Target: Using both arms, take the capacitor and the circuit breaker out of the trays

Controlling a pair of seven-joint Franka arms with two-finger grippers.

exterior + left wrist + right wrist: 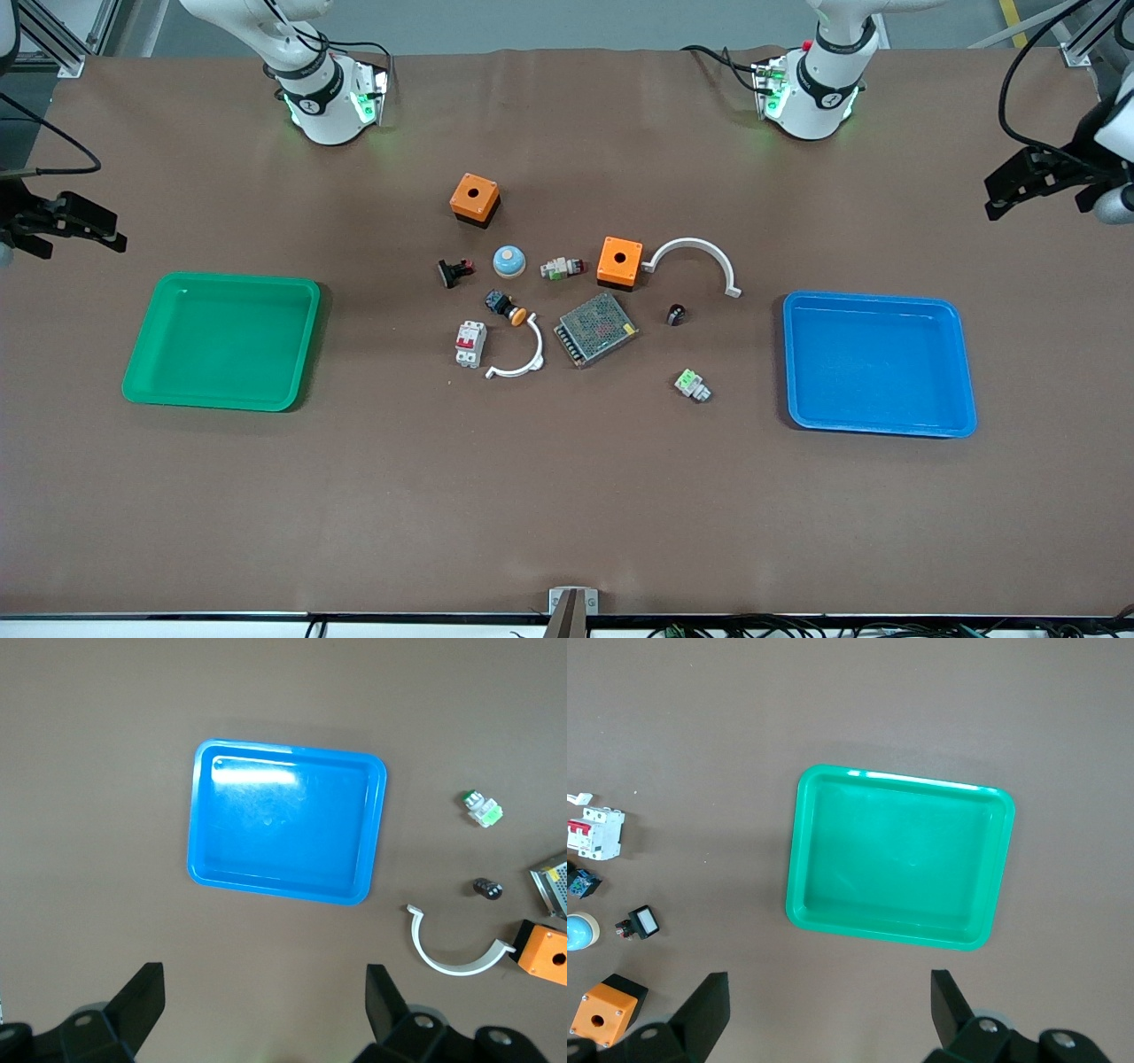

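- Front view: capacitor (676, 314) on the table, between the white arc (693, 262) and the white-green connector. Breaker (470, 343) in the parts cluster, toward the green tray (221, 399).
- Front view: left gripper (1019, 182) and right gripper (75, 226) raised at the table ends.
- Left wrist view: fingers (142, 1001) spread wide, empty, above the blue tray (285, 890); capacitor (487, 889) beside the arc (452, 952).
- Right wrist view: fingers (704, 1005) parted, empty, above the green tray (895, 935); breaker (596, 833) well apart from it.

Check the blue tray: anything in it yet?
Empty. The blue tray shows only bare floor in the front and left wrist views; the capacitor lies on the table beside it.
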